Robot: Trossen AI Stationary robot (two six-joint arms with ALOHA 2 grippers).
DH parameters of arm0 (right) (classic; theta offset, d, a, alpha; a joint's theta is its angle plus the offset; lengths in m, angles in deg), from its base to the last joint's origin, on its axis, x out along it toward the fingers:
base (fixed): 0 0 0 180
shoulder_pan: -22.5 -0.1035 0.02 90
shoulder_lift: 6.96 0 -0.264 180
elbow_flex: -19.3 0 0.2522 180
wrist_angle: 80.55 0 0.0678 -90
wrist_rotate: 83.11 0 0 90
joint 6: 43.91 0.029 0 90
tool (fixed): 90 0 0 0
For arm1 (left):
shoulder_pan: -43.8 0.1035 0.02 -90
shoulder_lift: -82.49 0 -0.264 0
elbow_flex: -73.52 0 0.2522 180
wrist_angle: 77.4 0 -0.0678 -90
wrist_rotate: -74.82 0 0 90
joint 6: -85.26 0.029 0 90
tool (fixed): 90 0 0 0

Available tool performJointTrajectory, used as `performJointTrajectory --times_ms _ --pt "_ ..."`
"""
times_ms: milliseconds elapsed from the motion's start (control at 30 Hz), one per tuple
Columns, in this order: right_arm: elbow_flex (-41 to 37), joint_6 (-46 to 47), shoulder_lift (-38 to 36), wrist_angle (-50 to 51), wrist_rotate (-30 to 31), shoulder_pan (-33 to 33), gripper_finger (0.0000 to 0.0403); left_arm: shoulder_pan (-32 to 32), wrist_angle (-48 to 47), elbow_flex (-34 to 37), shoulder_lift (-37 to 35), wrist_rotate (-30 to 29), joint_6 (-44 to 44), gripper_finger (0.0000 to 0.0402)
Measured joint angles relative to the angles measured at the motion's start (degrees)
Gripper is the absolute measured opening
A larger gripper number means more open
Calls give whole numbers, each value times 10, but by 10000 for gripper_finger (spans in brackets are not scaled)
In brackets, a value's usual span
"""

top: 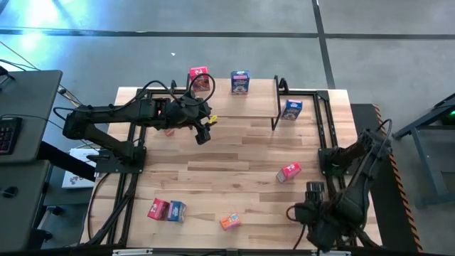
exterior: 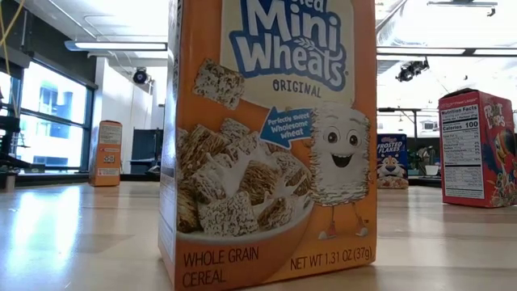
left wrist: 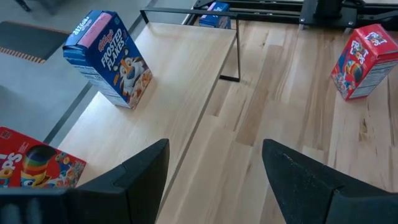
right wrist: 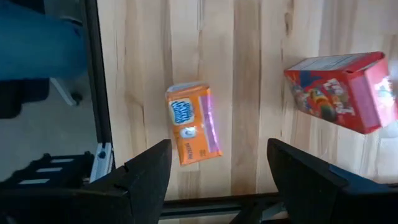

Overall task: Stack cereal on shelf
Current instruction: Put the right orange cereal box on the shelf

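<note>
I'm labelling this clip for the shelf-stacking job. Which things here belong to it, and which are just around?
Part of the job:
- shelf
- red box and blue box on the shelf
- blue box beside the shelf
- red box, orange box, and red and blue pair on the table

Just around:
- black desk with a keyboard

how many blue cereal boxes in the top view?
3. Blue box stands on the shelf; another blue box on the table past the shelf's right end; third blue box front left beside a red box. Left arm may hide more.
</note>
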State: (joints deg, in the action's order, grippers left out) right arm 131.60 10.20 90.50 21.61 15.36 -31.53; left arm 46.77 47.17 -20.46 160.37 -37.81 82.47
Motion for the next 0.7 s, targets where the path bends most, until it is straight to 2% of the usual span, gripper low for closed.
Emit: performJointTrajectory --times_ms 533,700 --pt "0 -6 82 -24 -20 -7 256 0 0 0 0 0 0 248" --pt "0 -15 87 -19 -32 2 256 0 0 0 0 0 0 248"
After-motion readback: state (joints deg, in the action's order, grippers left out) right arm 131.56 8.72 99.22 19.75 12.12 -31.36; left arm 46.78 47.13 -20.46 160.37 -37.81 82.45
